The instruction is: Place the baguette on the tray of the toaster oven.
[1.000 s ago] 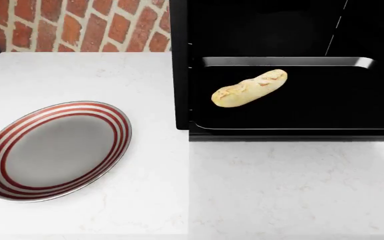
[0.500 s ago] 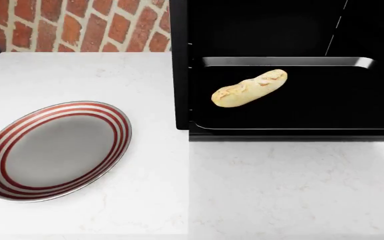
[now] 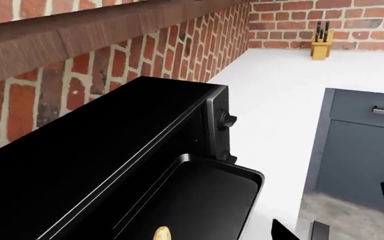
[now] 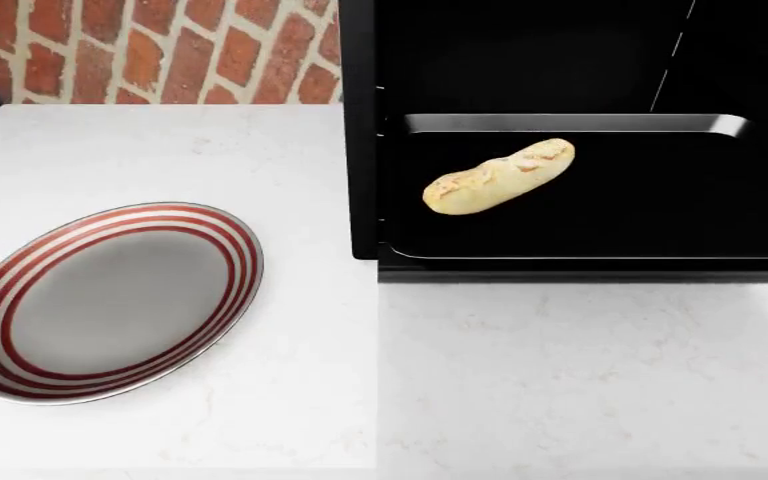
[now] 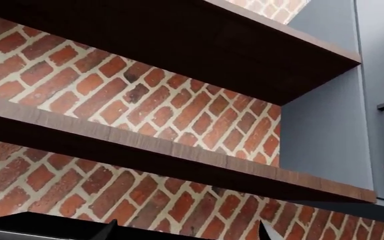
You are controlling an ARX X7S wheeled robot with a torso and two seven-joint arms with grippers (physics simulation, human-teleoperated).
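Golden-tan and stubby, the baguette (image 4: 499,177) with pale diagonal slashes is seen lying on the wide, flat, matte black tray (image 4: 598,240) with a shallow raised rim, which is drawn out of the dark cavity of the large boxy black toaster oven (image 4: 360,120). The loaf lies tilted on the tray's left part, clear of the rim. No pincer and no arm are seen in the head view.

In the left wrist view, only two dark fingertip ends (image 3: 282,231) of the left pincer (image 3: 339,212) are caught at the picture's edge, set well apart, so the pincer is taken as spread and empty. Below and beyond it the oven's black top, a round black knob (image 3: 228,120) on its side panel and a corner of the tray are seen, with a sliver of the baguette (image 3: 161,233) just visible. A wooden knife block (image 3: 321,44) stands far off on the white counter (image 3: 279,100) against the red brick wall (image 3: 112,70).

In the right wrist view, two dark fingertip ends (image 5: 105,231) of the right pincer (image 5: 186,231) are likewise apart with nothing between them; brown wooden shelves (image 5: 165,155) on brick and a grey cabinet (image 5: 332,130) lie ahead of it.

An oval grey plate with red rings (image 4: 107,300) rests on the counter beside the oven.
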